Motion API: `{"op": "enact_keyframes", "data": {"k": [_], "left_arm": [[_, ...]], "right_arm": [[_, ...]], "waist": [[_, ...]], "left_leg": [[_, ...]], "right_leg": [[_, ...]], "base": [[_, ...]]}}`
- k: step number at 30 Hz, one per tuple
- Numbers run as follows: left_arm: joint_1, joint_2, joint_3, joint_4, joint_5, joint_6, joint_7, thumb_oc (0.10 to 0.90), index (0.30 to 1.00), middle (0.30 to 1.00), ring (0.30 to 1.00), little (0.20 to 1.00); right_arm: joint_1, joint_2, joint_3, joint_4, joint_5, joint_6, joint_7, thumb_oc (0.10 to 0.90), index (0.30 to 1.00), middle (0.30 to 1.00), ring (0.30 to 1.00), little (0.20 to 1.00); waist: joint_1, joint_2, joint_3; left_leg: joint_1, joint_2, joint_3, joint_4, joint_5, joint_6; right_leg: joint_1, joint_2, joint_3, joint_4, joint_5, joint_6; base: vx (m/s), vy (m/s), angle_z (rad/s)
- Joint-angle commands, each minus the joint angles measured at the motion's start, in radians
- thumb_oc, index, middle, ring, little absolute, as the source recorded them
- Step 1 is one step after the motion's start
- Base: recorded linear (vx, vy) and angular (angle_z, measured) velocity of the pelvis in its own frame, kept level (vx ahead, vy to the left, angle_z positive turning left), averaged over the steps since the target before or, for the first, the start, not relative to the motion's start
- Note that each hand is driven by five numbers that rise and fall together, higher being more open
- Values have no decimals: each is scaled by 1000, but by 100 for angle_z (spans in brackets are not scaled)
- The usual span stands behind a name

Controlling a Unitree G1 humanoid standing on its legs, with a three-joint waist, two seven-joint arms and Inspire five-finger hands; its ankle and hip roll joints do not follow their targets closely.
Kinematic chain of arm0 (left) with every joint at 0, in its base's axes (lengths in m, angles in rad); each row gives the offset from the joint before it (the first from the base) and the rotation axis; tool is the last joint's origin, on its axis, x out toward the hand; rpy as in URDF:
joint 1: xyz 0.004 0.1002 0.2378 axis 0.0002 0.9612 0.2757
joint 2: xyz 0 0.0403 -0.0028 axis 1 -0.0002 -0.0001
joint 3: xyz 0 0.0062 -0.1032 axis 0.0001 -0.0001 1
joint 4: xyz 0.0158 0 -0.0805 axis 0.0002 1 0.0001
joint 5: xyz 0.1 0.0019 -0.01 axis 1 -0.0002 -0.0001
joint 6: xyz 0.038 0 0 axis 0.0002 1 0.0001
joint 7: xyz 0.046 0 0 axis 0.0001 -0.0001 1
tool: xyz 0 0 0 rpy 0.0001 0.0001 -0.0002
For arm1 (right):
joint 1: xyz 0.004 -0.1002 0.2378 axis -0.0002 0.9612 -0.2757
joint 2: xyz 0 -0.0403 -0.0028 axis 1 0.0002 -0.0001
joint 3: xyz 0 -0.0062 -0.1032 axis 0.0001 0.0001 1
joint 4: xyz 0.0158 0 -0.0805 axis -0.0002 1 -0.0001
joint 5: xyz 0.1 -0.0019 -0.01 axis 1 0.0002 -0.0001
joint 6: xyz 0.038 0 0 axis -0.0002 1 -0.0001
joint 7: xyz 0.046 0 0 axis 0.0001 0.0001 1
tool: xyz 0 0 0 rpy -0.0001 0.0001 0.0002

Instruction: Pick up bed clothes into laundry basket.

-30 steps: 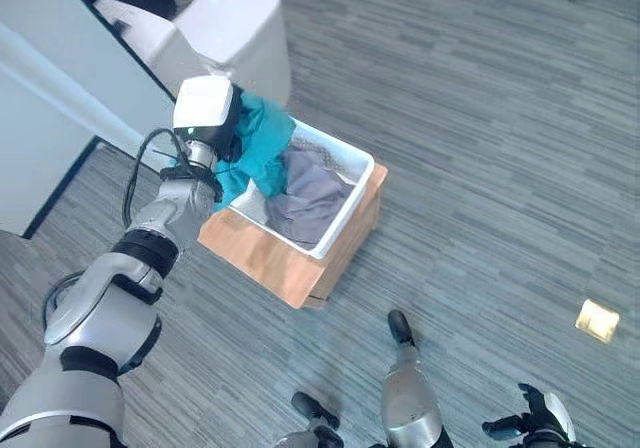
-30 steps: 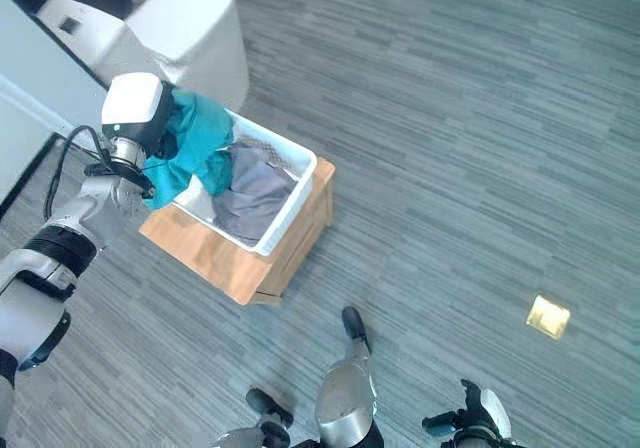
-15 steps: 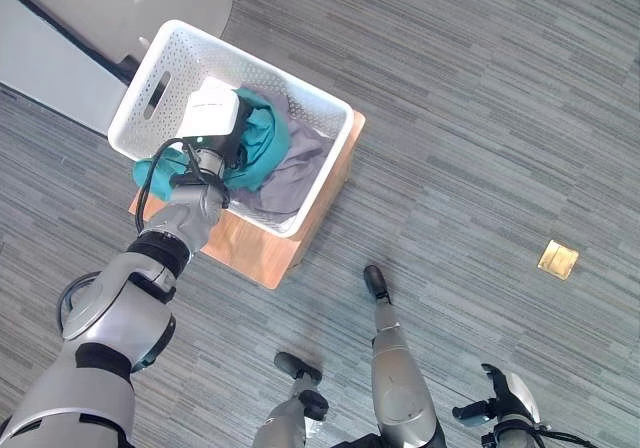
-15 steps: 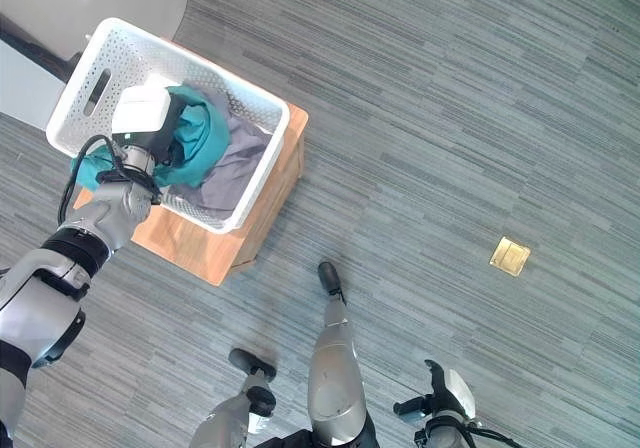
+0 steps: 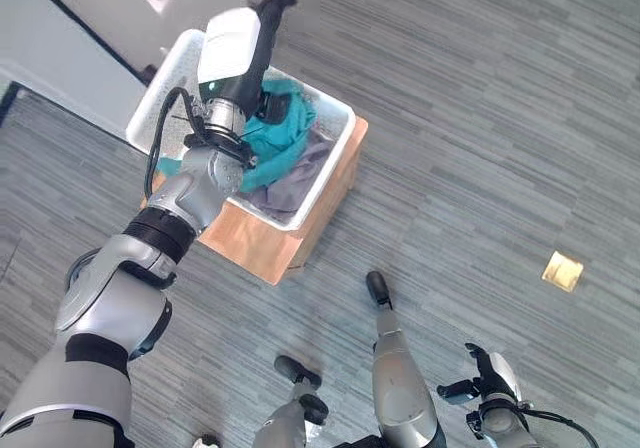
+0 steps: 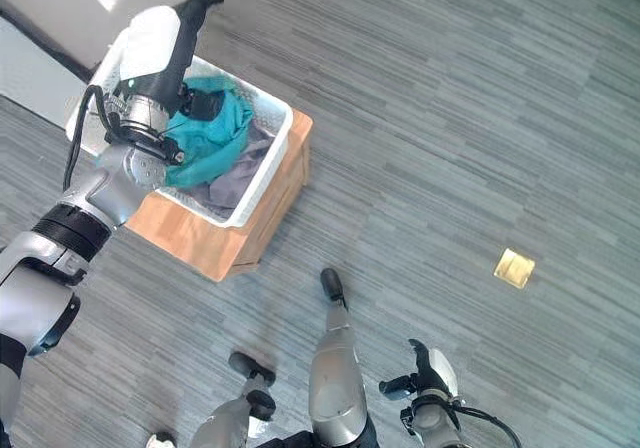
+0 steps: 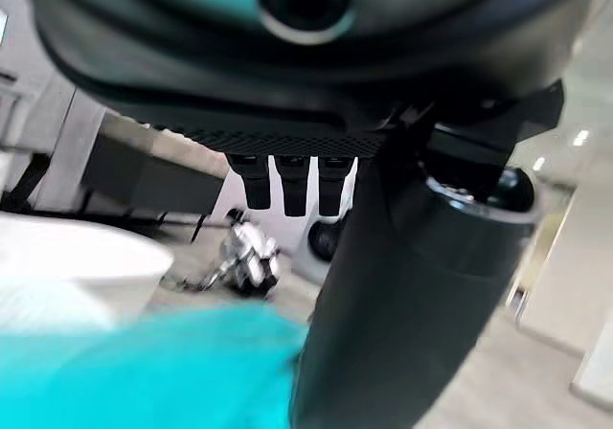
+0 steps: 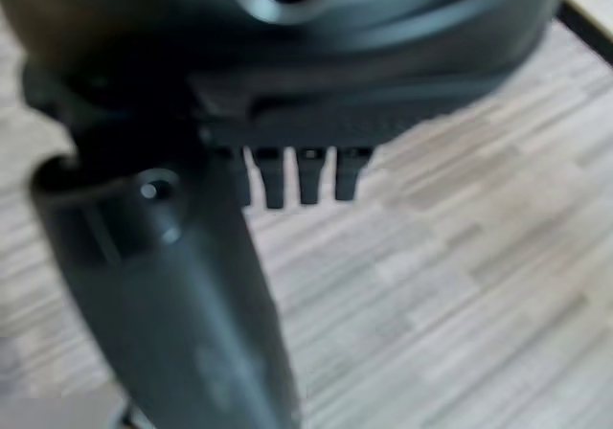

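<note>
Nearest me, at about five o'clock in the head views, my right hand (image 5: pixel 490 380) hangs low over the grey floor (image 5: pixel 480 148), fingers straight and relaxed, nothing in it.

Farther out, at about ten o'clock, my left hand (image 5: pixel 240 53) is raised above the white laundry basket (image 5: pixel 340 133), which sits on a wooden stand (image 5: pixel 265 248). Its fingers are straight and spread; the teal garment (image 5: pixel 275 143) lies below it in the basket on top of grey cloth (image 5: pixel 300 178), touching neither hand.

I judge the drop as done and this step as release and withdrawal. Next I should look for any clothes left.
</note>
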Motion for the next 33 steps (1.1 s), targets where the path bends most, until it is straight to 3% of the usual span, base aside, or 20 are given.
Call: {"op": "enact_keyframes", "data": {"k": [1,8,21,33], "left_arm": [[-46,9,164,-22,-67,-62,65,800,900,900,900,900],[169,-64,330,-246,-216,-122,57,800,900,900,900,900],[497,-108,421,-561,-304,-204,-50,800,900,900,900,900],[888,-112,539,-661,-438,-213,-192,800,900,900,900,900]], "right_arm": [[88,-29,-12,7,18,14,0,800,900,900,900,900],[83,-21,-25,-15,-25,45,17,800,900,900,900,900],[62,-44,-75,-108,-65,75,28,800,900,900,900,900],[15,-231,-258,-425,-49,73,-10,800,900,900,900,900]], "waist": [[18,11,-101],[74,-31,-171],[155,-107,-274],[226,-193,-323]], "left_leg": [[68,113,-64,7,7,-74],[125,114,-82,7,-5,-68],[166,106,-124,7,-32,-46],[184,89,-172,7,-62,-22]], "right_leg": [[86,7,-84,27,-160,56],[176,10,-115,19,-169,52],[259,-9,-161,18,-166,60],[320,-33,-214,24,-166,74]], "base": [[16,-45,12],[29,-30,16],[28,11,14],[7,20,12]]}}
